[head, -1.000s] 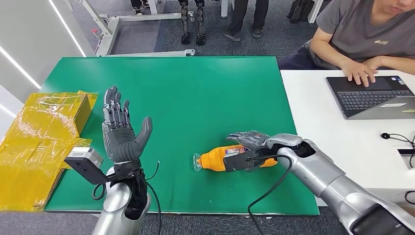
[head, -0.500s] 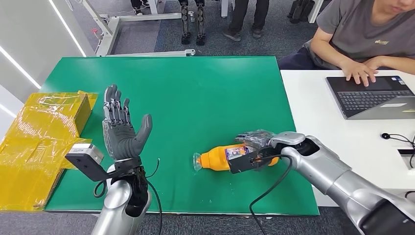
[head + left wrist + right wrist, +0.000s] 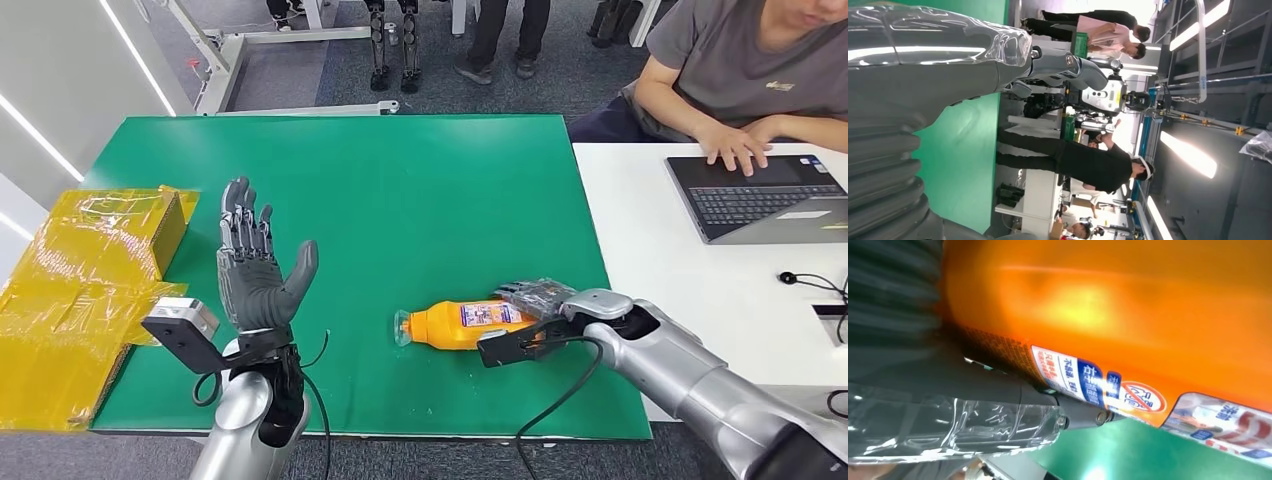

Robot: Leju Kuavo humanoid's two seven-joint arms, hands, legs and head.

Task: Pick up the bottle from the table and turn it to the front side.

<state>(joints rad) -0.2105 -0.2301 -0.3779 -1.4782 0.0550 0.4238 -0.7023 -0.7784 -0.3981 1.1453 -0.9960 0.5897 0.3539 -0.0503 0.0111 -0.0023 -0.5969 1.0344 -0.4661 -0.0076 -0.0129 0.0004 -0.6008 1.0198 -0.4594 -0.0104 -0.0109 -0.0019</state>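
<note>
Bottle (image 3: pixel 462 325) lies on its side on the green table (image 3: pixel 420 190), toward the near edge, cap end pointing toward the raised left hand (image 3: pixel 257 270) and base toward the right hand (image 3: pixel 535 300). It is an opaque orange plastic bottle, with a printed label (image 3: pixel 485 314) around its middle; in the right wrist view the orange body (image 3: pixel 1128 310) looms very close, label text and a round warning mark (image 3: pixel 1143 397) showing along one side.

Right hand sits at the bottle's base end, fingers draped over the far side of it. Whether it truly grips or merely rests against the bottle, I cannot tell. Left hand stands well apart from the bottle, palm upright, fingers spread and holding nothing.

If full of liquid, the bottle will likely feel fairly heavy for its size, and the sloshing may shift its balance as it turns. Thin plastic walls should give a little under pressure, and the smooth round body could roll or slip. A wrap around the labelled middle, near the balance point, looks the safest hold.
</note>
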